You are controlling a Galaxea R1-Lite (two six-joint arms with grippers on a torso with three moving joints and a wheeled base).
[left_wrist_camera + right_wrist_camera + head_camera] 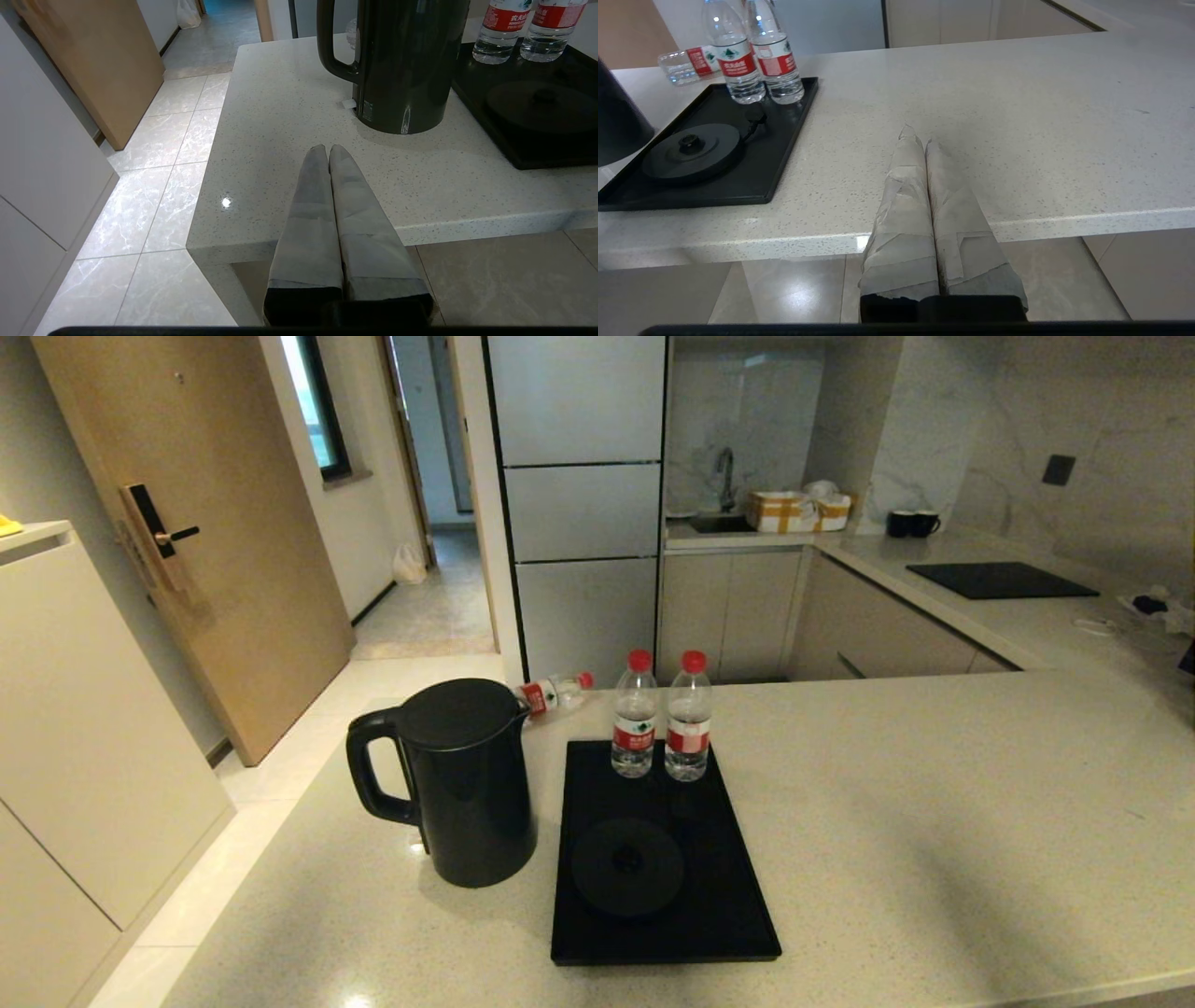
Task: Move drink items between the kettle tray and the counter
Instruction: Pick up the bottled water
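Head view: a pale speckled stone desk (887, 803) fills the foreground of a small kitchen. A flat black kettle tray (728, 915) lies on it, its round base disc (627, 866) bare. The tall glossy black kettle (467, 784), with loop handle and flat lid, stands on the desk just beside the tray's left edge, off its base, so it looks due to go back. Two upright water bottles (634, 728), clear with red caps and red-white labels, stand side by side at the tray's far end. A third bottle (553, 693) lies on its side behind the kettle. Two dark mugs (912, 524) sit far off by the wall. Neither arm shows here

Left wrist view: the left hand (328, 149) hovers over the desk's near edge, its wrapped fingers pressed together and holding nothing, pointing towards the kettle

Right wrist view: the right hand (916, 139) is likewise closed and empty, over the near edge, well apart from the tray, probably parked
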